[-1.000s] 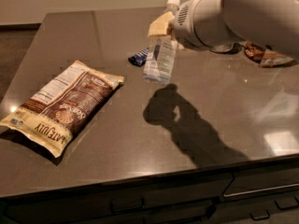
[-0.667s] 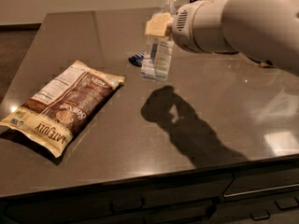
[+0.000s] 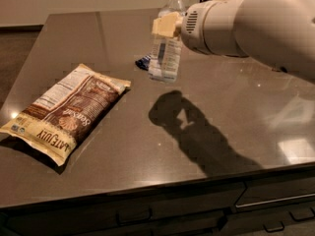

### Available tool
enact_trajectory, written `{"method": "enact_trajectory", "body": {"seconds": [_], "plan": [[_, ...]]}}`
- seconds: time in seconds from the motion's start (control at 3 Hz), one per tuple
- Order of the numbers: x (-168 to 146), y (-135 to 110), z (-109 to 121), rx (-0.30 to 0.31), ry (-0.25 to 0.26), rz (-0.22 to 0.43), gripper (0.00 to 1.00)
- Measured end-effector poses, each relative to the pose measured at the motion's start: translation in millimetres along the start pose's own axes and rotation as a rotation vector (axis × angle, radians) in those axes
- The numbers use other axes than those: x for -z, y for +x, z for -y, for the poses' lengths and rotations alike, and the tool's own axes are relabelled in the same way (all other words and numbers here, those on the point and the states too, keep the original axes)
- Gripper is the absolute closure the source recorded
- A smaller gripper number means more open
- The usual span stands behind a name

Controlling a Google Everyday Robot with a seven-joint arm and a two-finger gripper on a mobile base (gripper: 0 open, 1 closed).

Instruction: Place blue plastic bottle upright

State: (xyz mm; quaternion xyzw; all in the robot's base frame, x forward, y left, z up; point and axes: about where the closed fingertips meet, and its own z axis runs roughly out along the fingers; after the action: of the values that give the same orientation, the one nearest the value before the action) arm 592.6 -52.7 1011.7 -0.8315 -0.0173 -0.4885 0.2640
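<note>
One bottle [image 3: 164, 58] is held nearly upright in the air above the counter [image 3: 98, 43], just beside a dark wrapper [image 3: 143, 62]. The gripper [image 3: 166, 25] is clamped on its upper body. Letting go while the bottle leans, or before its base is seated, could topple the light bottle.

- The middle and right front of the worktop [image 3: 123, 156] are left open.
- The left front is taken up by the chip bag [image 3: 69, 113].
- The far middle is blocked by the hand [image 3: 167, 26], closed on the blue plastic bottle [image 3: 165, 58]; a dark wrapper [image 3: 143, 63] is seen just beside it.
</note>
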Motion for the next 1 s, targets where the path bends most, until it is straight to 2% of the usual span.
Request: {"method": "enact_trajectory", "body": {"seconds": [0.33,1.0], "plan": [[1,2,-1,-0.017,0.013,-0.050,1.00],[-8,-12,-11,0.005,0.051,-0.224,1.00]]}}
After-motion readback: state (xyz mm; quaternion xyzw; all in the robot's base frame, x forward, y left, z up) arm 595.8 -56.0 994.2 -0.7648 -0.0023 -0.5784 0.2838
